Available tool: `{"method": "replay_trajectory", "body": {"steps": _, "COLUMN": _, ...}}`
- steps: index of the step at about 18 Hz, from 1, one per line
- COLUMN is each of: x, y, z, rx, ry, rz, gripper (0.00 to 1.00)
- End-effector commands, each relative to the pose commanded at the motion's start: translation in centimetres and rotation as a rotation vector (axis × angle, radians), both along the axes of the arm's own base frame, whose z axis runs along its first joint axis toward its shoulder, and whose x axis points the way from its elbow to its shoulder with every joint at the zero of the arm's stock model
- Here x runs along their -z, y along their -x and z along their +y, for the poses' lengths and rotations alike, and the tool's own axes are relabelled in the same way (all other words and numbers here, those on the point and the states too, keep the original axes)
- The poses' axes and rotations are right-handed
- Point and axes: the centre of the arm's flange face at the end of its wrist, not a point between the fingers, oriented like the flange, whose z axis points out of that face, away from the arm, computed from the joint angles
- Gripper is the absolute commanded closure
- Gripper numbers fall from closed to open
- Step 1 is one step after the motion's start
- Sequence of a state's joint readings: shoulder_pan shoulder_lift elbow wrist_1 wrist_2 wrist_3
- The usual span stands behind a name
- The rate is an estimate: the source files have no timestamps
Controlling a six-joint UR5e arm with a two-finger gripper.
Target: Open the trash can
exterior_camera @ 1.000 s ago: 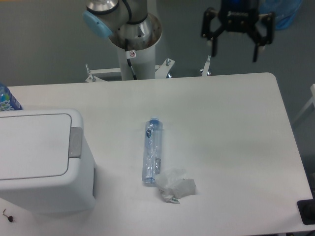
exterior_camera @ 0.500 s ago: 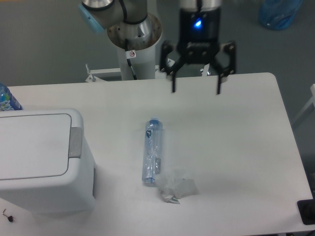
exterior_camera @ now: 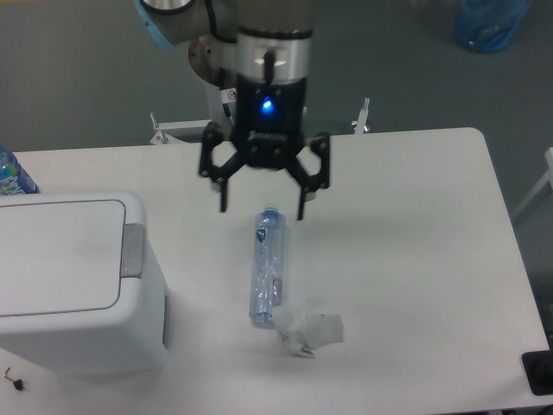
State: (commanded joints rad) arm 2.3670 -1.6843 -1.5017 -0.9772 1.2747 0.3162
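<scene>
The trash can (exterior_camera: 69,285) is a large white boxy bin at the table's left front, its flat lid down and its grey push tab (exterior_camera: 131,251) on the right side of the lid. My gripper (exterior_camera: 262,210) hangs open above the table middle, fingers pointing down and spread wide, with nothing between them. It sits to the right of the bin's tab and a little farther back, just over the cap end of a clear plastic bottle (exterior_camera: 267,275).
The clear bottle lies lengthwise on the white table (exterior_camera: 415,259), with a crumpled clear wrapper (exterior_camera: 308,328) at its near end. A blue-labelled bottle (exterior_camera: 12,175) peeks in behind the bin at the left edge. The arm's base column (exterior_camera: 232,104) stands behind the table.
The gripper has swept from the back right, beyond the table edge, leftward and forward to above the table middle, staying open. The bin, bottle and wrapper have not moved.
</scene>
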Motion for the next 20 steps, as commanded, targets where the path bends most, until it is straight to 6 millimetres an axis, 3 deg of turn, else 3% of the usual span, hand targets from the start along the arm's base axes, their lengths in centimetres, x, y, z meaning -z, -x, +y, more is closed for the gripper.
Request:
{"method": "replay_trajectory", "body": {"steps": 7, "x": 1.8, "y": -3.3, "z": 2.4, "rx": 0.040, "ry": 0.019, "rz": -0.043, "gripper": 0.00}}
{"method": "replay_trajectory", "body": {"steps": 20, "x": 3.7, "y": -4.4, "z": 4.0, "rx": 0.071, "ry": 0.043, "rz": -0.062, "gripper": 0.00}}
